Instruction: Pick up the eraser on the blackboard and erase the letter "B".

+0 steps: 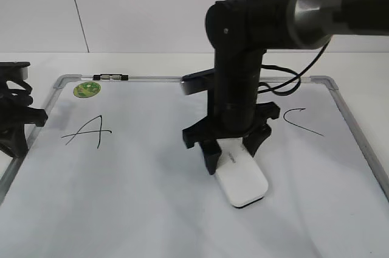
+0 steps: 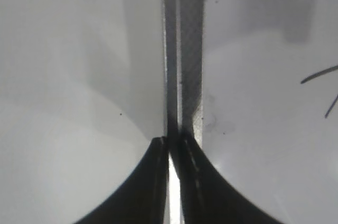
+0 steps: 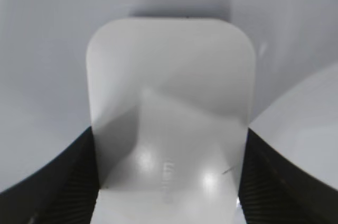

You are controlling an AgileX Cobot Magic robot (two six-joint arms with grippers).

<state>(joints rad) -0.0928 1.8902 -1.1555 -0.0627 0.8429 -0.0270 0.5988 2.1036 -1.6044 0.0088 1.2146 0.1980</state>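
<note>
Eraser (image 1: 242, 179) nearest the lens, flat on the board (image 1: 121, 209) between A (image 1: 88, 130) and C (image 1: 302, 120). Pinched at its far end by right gripper (image 1: 233, 148), jaws closed against both long sides, seen clearly in the wrist view (image 3: 169, 123). No B visible anywhere; either hidden behind the arm and eraser or already wiped, can't tell which. For a clean wipe: keep felt flat, even downward pressure, short strokes, stay clear of A and C. Left gripper (image 2: 171, 182) parked over the board's left frame edge, jaws nearly together, nothing held. Felt base mostly hidden, only a dark rim at the near end. Grey print too blurred to read. Green sticker (image 1: 86, 90) at top-left corner, well apart.
</note>
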